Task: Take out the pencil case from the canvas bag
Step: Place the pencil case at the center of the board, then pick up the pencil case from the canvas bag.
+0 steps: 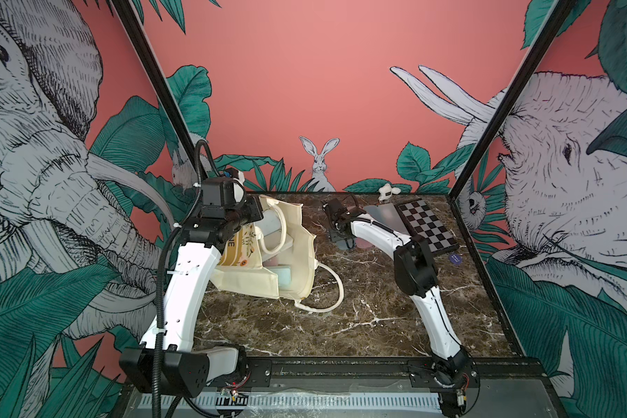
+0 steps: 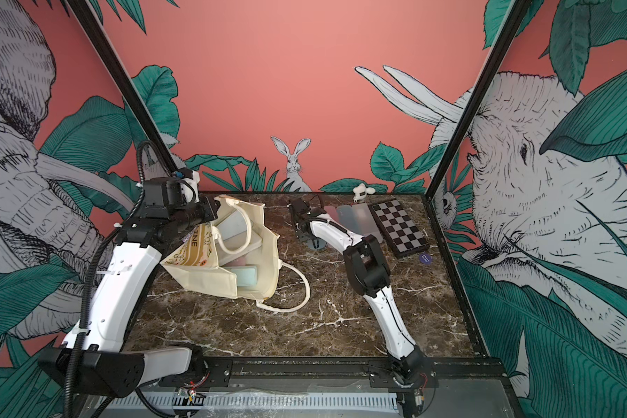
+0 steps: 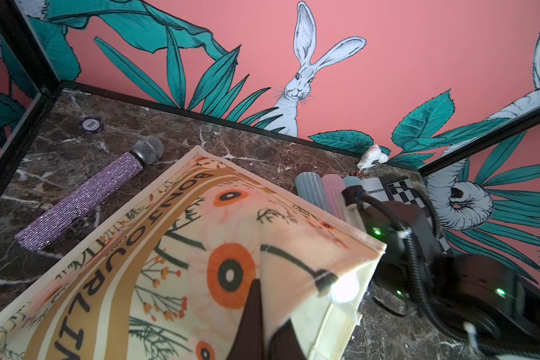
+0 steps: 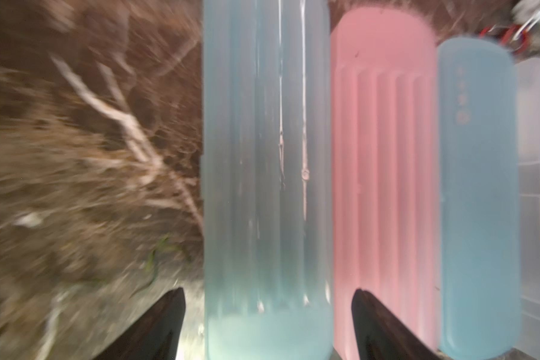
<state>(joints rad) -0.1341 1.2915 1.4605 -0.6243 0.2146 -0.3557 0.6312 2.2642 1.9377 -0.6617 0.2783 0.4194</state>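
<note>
Pencil case [image 4: 262, 156], the pale ribbed one, lies flat on the surface [image 1: 359, 307], outside the bag [image 1: 297, 253] and well apart from it, off the side its mouth faces. A pink case [image 4: 384, 156] lies right alongside, with a blue case [image 4: 477, 187] next to that, farther from the bag.

Right end effector [image 4: 267, 293] is wide open. One jaw sits each side of the pencil case's near end, with a gap showing on both sides, so it grips nothing. Looks like a set-down or release pose, lined up to park this case in the row.

Left end effector [image 3: 267, 327] is clamped on a fold of the bag's printed face near the mouth corner. It holds that edge up off the surface, likely so the mouth gapes and the bag can't slide.

Inside the bag a teal case [image 1: 286, 278] and others show. This one reads as out.
</note>
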